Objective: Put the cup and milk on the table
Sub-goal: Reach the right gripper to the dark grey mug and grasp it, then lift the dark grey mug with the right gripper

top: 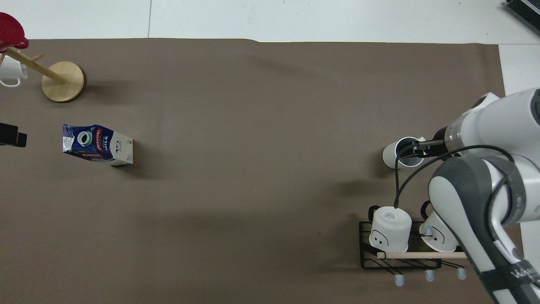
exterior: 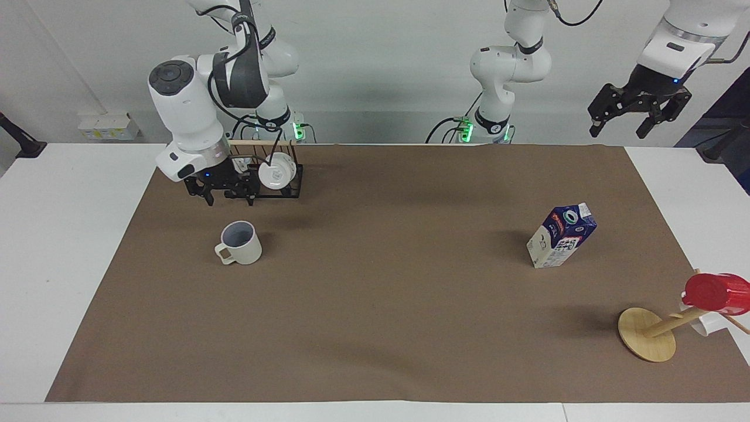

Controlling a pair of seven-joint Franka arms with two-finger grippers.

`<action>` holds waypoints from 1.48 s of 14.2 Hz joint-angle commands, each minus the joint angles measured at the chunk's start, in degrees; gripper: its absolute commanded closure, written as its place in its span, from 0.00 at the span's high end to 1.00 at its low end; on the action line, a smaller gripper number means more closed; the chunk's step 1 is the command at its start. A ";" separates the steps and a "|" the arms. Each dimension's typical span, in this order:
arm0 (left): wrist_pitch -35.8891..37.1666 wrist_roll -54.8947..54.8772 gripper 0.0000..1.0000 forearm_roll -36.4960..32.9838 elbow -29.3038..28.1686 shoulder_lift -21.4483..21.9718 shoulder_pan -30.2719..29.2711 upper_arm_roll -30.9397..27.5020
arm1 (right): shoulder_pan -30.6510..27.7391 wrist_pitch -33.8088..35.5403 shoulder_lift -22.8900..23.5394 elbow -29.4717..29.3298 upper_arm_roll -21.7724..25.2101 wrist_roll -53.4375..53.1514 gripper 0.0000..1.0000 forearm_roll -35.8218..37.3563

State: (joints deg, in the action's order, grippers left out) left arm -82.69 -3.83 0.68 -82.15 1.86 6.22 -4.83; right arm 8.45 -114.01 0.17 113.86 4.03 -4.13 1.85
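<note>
Right claw (exterior: 229, 198) open above the cup (exterior: 240, 243), left claw (exterior: 621, 120) high over the table's (exterior: 64, 234) end.

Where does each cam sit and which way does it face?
Facing view: high across the table, facing the robots; both arms show, right claw over the mat above the cup, left claw raised, waiting.
Overhead view: above the robots' end, steeply down; only the right arm and part of the left gripper show.
Shared: cup, milk carton, mug rack.

Overhead: right arm (top: 485, 190) covers part of the cup (top: 394, 153) and one rack mug (top: 436, 236); left gripper (top: 10, 139) cut off at edge.
</note>
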 commanded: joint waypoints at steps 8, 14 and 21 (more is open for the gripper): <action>0.08 0.31 1.00 -0.06 -1.43 1.31 -0.59 0.35 | 0.95 -10.69 6.50 1.27 -0.17 0.61 1.00 0.08; 0.16 0.14 1.00 -0.06 -1.52 1.31 -0.59 0.35 | 0.69 -17.56 7.64 7.52 -0.17 0.79 1.00 0.34; 0.08 -0.04 1.00 0.03 -1.61 1.31 -0.59 0.35 | 1.13 -18.62 9.23 6.64 -0.17 -1.05 0.00 0.34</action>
State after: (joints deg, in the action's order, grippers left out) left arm -82.69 -3.83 0.68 -82.17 1.86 6.22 -4.83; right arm 9.61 -131.72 9.19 120.80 4.08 -4.20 1.90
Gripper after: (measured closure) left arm 0.000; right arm 0.449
